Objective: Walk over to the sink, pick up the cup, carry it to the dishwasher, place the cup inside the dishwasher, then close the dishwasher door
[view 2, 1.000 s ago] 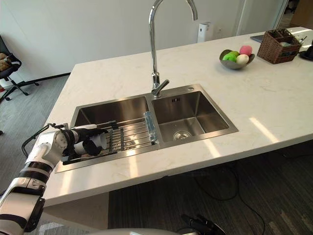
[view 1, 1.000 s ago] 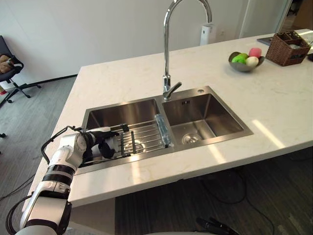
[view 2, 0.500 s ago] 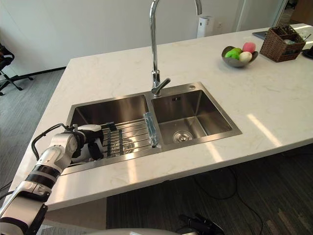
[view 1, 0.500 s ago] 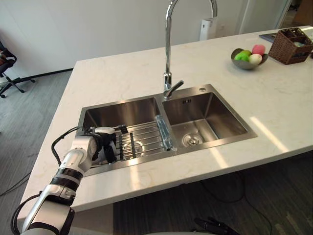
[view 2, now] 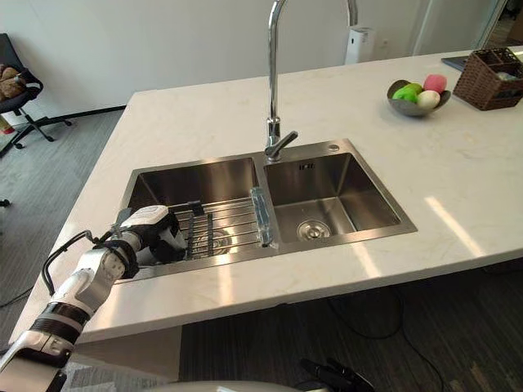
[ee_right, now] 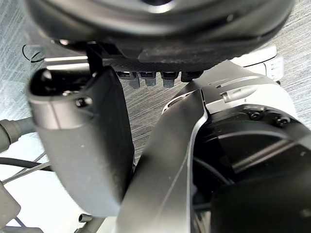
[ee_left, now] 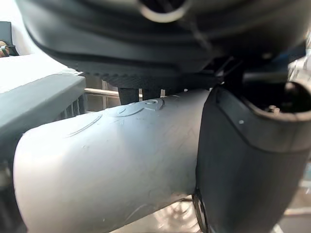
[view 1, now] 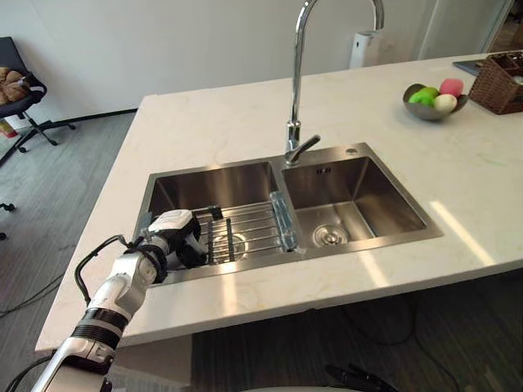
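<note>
The left hand (view 1: 189, 247) is closed round the cup (view 1: 173, 220), a pale cup that sits in the near-left corner of the sink (view 1: 359, 151), over its left basin and at the left end of the wire rack (view 1: 249, 229) that spans that basin; I cannot tell whether the cup touches the rack or the basin floor. From the left wrist view the cup (ee_left: 107, 165) lies across the palm as a pale grey cylinder, with the dark thumb (ee_left: 248, 160) pressed against one side and the fingertips (ee_left: 141, 92) coming over the other, and the rack's bars show just past it. The right hand (ee_right: 82, 145) shows in its own wrist view with nothing in it; whether it is open or closed cannot be told from there. The tall curved faucet (view 1: 296, 82) rises from the back edge of the sink, between the two basins, and the drain (view 1: 329, 237) sits in the floor of the right basin. The sink is set into a pale stone countertop (view 1: 212, 122). Well to the right of the sink and behind it, a grey bowl (view 1: 435, 102) holds green, pink and pale round pieces, with a brown wicker basket (view 1: 502, 82) just beyond it. Far to the left of the sink, off the countertop, a dark chair (view 1: 20, 90) stands on the grey floor
</note>
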{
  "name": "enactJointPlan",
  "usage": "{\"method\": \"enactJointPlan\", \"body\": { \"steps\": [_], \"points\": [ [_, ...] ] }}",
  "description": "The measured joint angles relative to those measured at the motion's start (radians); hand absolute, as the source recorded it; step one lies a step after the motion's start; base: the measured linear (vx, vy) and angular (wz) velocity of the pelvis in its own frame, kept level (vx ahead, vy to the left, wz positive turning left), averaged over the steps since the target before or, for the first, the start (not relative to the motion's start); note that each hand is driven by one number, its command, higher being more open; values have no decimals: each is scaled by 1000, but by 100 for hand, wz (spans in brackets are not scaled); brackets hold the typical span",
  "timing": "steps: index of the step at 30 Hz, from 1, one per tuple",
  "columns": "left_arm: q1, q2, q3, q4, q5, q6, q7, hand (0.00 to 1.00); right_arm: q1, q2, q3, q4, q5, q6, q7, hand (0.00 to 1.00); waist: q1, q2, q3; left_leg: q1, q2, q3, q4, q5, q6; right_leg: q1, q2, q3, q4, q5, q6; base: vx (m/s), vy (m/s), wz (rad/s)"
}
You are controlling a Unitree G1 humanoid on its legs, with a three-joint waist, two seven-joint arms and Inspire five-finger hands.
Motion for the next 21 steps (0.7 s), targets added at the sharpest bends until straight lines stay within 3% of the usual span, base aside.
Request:
{"method": "enactJointPlan", "body": {
  "steps": [2, 7, 10, 17, 21],
  "points": [
    [38, -46, 55, 2, -118, -71, 92, 0, 6, 4, 9, -8, 3, 0, -4, 100, 7, -12, 7, -3, -2, -13, 0, 1, 2, 7, -2, -13, -1, -1, 0, -29, -30, 16],
    [82, -163, 124, -6, -285, -150, 223, 0, 23, 40, 13, -39, 5, 1, -16, 100, 25, -50, 14, -13, -3, -29, 0, 7, 8, 7, -5, -27, 0, -2, -1, -44, -26, 10],
    [116, -191, 148, -43, -363, -150, 248, 0, 37, 53, 29, -53, 25, 1, -25, 100, 28, -66, 6, -22, -6, -28, 1, 7, 8, -5, -8, -26, 3, -2, -1, 0, 0, 0],
    [178, -273, 223, -207, -613, -152, 294, 0, 60, 56, 29, -77, 30, 1, -33, 100, 51, -65, 6, -22, -3, -37, 5, 10, 10, -6, -8, -32, 20, -12, -8, -13, -12, 2],
    [209, -354, 280, -357, -665, -164, 346, 0, 68, 58, 27, -78, 32, 1, -38, 100, 63, -65, 5, -24, -3, -48, 5, 11, 13, -6, -10, -37, 32, -18, -8, -49, -20, 8]
  ]
}}
